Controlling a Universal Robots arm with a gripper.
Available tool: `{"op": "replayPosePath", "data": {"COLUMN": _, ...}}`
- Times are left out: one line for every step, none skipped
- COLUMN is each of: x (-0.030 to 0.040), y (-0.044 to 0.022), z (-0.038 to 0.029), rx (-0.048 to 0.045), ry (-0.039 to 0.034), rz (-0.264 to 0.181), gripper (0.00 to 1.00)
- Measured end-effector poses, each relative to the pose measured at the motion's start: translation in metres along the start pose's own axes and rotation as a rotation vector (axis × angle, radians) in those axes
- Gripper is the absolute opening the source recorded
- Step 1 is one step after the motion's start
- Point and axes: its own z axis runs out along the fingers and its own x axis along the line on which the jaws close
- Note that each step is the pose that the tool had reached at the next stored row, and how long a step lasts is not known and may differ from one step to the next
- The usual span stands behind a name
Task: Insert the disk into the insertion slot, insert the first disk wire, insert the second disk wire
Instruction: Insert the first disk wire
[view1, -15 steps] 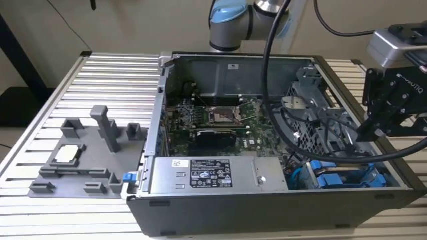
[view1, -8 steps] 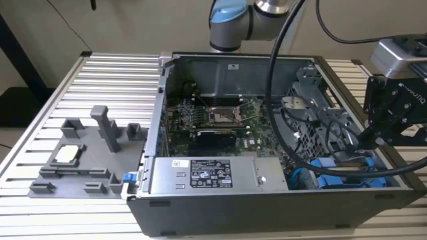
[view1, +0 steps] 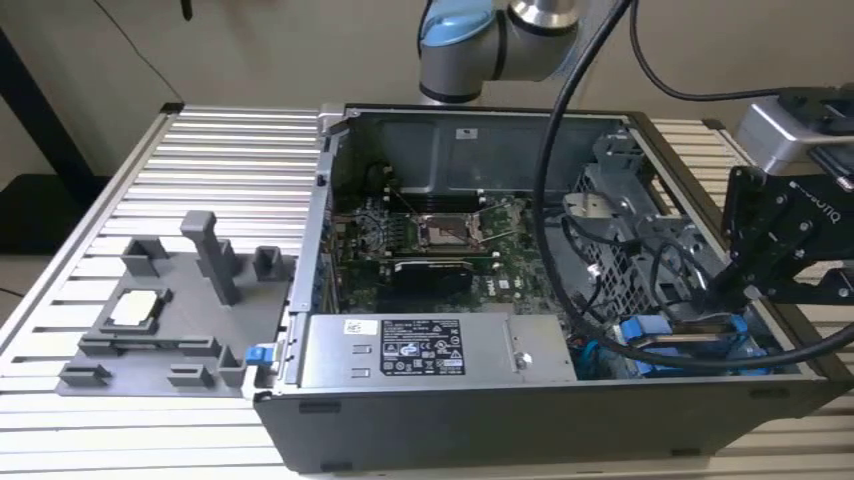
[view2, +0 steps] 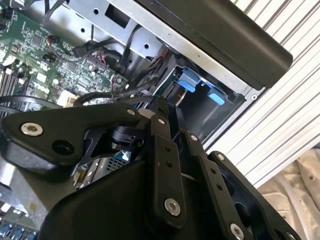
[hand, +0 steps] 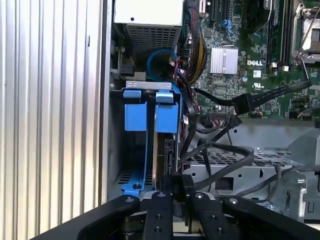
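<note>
tool (hand: 179, 186) grips disk (hand: 166, 119) seated in insertion slot (hand: 116, 146).

Black cables (hand: 220, 98) crowd insertion slot (hand: 142, 86) on one side; case wall (hand: 106, 60) hems other side.

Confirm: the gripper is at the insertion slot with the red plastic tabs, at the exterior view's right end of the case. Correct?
No: the tabs are blue, not red; the first wrist view shows it. The gripper is at the insertion slot with blue plastic tabs, at the exterior view's right end of the case.
</note>
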Motion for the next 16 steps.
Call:
{"op": "replayPosePath", "data": {"x": 0.0001, "y": 0.0, "z": 0.0018, "rx": -0.0008, "ry": -0.0001, "rz": 0.0, "gripper": 0.19}}
{"op": "replayPosePath", "data": {"x": 0.0001, "y": 0.0, "z": 0.0032, "rx": -0.001, "ry": -0.0001, "rz": 0.001, "gripper": 0.19}}
{"op": "replayPosePath", "data": {"x": 0.0002, "y": -0.0001, "z": 0.0046, "rx": -0.001, "ry": -0.0001, "rz": 0.001, "gripper": 0.19}}
{"op": "replayPosePath", "data": {"x": 0.0002, "y": -0.0002, "z": 0.0062, "rx": -0.0011, "ry": -0.0001, "rz": 0.001, "gripper": 0.19}}
{"op": "replayPosePath", "data": {"x": 0.0003, "y": -0.0003, "z": 0.0079, "rx": -0.0012, "ry": -0.0001, "rz": 0.001, "gripper": 0.19}}
{"op": "replayPosePath", "data": {"x": 0.0003, "y": -0.0003, "z": 0.0093, "rx": -0.0011, "ry": -0.0001, "rz": 0.001, "gripper": 0.19}}
{"op": "replayPosePath", "data": {"x": 0.0003, "y": -0.0003, "z": 0.0105, "rx": -0.0011, "ry": -0.0002, "rz": 0.001, "gripper": 0.19}}
{"op": "replayPosePath", "data": {"x": 0.0004, "y": -0.0003, "z": 0.0114, "rx": -0.0012, "ry": -0.0001, "rz": 0.001, "gripper": 0.19}}
{"op": "replayPosePath", "data": {"x": 0.0003, "y": -0.0004, "z": 0.0121, "rx": -0.0011, "ry": 0.0, "rz": 0.001, "gripper": 0.19}}
{"op": "replayPosePath", "data": {"x": 0.0004, "y": -0.0004, "z": 0.0126, "rx": -0.0012, "ry": 0.0, "rz": 0.001, "gripper": 0.19}}
{"op": "replayPosePath", "data": {"x": 0.0004, "y": -0.0006, "z": 0.0131, "rx": -0.0012, "ry": -0.0003, "rz": 0.001, "gripper": 0.19}}
{"op": "replayPosePath", "data": {"x": 0.0005, "y": -0.0008, "z": 0.0136, "rx": -0.0012, "ry": -0.0005, "rz": 0.001, "gripper": 0.19}}
{"op": "replayPosePath", "data": {"x": 0.0005, "y": -0.0009, "z": 0.014, "rx": -0.0012, "ry": -0.0009, "rz": 0.001, "gripper": 0.19}}
{"op": "replayPosePath", "data": {"x": 0.0006, "y": -0.001, "z": 0.0143, "rx": -0.0011, "ry": -0.0015, "rz": 0.001, "gripper": 0.19}}
{"op": "replayPosePath", "data": {"x": 0.0005, "y": -0.0011, "z": 0.0148, "rx": -0.0011, "ry": -0.0025, "rz": 0.001, "gripper": 0.19}}
{"op": "replayPosePath", "data": {"x": 0.0005, "y": -0.0012, "z": 0.0151, "rx": -0.0011, "ry": -0.003, "rz": 0.001, "gripper": 0.19}}
